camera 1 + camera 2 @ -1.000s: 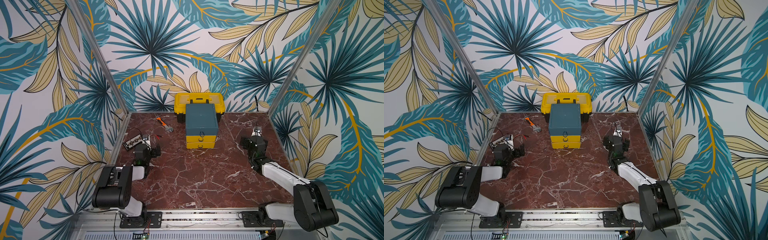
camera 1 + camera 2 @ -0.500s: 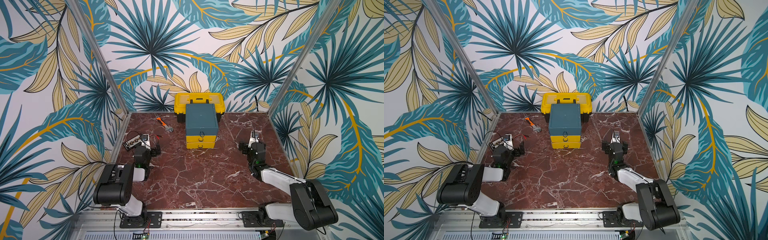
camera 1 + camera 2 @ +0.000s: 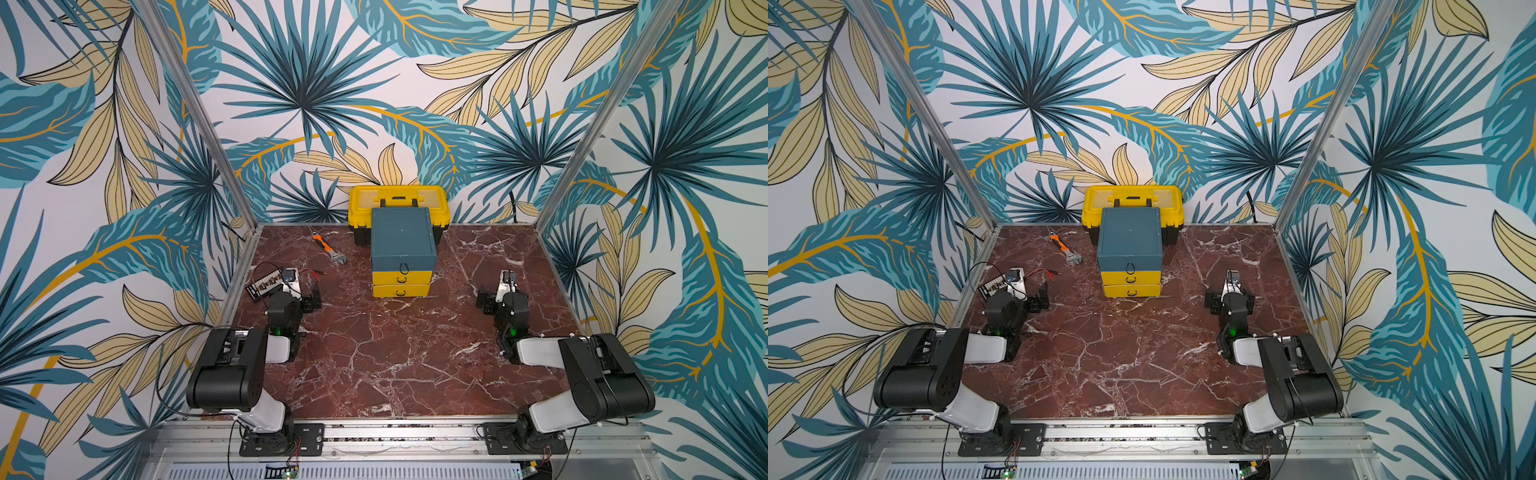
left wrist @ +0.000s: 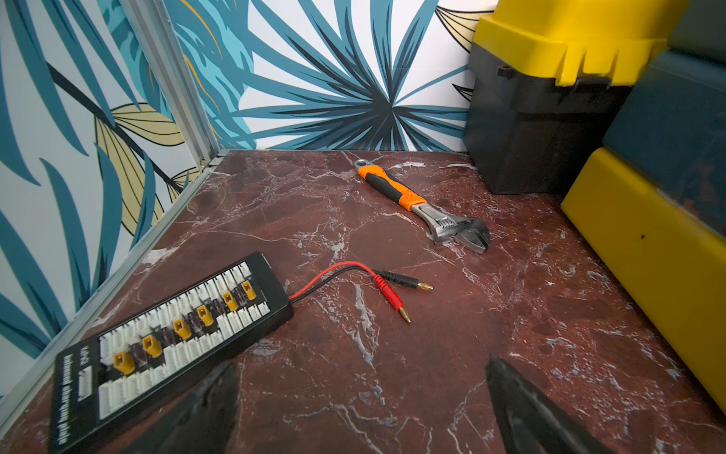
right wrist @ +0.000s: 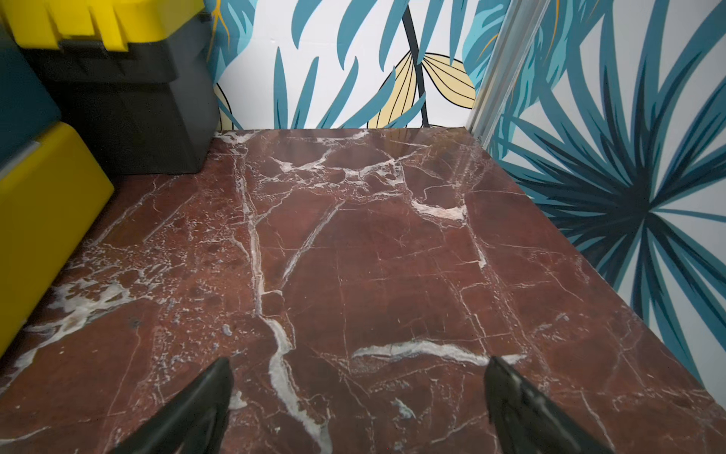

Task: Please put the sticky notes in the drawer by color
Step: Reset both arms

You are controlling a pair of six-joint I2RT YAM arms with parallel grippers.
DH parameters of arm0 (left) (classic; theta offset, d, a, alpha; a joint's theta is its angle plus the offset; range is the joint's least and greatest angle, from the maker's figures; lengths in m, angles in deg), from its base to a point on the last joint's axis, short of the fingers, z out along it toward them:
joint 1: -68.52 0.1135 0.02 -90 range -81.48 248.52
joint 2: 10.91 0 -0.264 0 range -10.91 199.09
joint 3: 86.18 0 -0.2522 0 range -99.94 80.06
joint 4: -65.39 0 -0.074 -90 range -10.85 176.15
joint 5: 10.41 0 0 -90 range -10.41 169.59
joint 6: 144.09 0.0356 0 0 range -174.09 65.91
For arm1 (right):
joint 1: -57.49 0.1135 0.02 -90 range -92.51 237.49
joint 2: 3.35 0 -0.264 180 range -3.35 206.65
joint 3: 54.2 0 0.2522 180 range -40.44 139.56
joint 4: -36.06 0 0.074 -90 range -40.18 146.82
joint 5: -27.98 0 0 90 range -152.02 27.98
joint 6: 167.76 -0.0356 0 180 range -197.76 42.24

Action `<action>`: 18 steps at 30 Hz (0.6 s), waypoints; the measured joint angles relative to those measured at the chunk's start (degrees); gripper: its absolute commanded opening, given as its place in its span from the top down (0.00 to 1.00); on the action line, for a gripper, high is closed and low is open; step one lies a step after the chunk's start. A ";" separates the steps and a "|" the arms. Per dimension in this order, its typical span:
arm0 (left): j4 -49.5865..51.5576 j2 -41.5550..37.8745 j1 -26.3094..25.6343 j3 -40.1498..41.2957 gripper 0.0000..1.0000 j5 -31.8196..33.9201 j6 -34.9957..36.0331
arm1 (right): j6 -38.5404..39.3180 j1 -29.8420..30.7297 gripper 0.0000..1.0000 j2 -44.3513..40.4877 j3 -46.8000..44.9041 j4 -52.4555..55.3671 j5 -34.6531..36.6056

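Red marble desk, leaf-print walls on three sides. The left arm is folded low at its near corner, with the forearm doubled forward and the wrist level. The right arm mirrors it on the opposite side. Both wrists sit just above the marble and aim at the back wall.

The left end effector has its jaws spread wide, with nothing held. The right end effector is the same, wide apart and empty.

The yellow toolbox stands at the back wall, ahead of both end effectors. The drawer stands directly in front of it, ahead and right of the left end effector and ahead and left of the right one. All three fronts look pushed in.

Only the top views show the fronts and loop pulls; the wrist views catch just the cabinet's sides. The left wrist view gives detail on the small things:
- a black charging board just ahead-left of the left end effector, along the desk edge
- an orange-handled wrench farther ahead
- red and black plug leads between the two

Compared with a second ago:
- the right arm has drawn its elbow in and is more folded, with its end effector slightly back
- the left arm has barely changed
- the jaws are as wide as before
- the drawer and toolbox have not moved
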 measured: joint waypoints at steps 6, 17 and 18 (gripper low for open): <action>-0.15 0.00 0.00 0.00 0.00 0.02 0.00 | 0.00 0.00 0.00 0.00 0.04 0.07 -0.57; -0.31 0.00 0.00 0.00 0.00 0.04 0.00 | 0.00 0.00 0.00 0.00 0.28 0.24 -0.76; -0.31 0.00 0.00 0.00 0.00 0.04 0.00 | 0.00 0.00 0.01 0.00 0.35 0.24 -0.83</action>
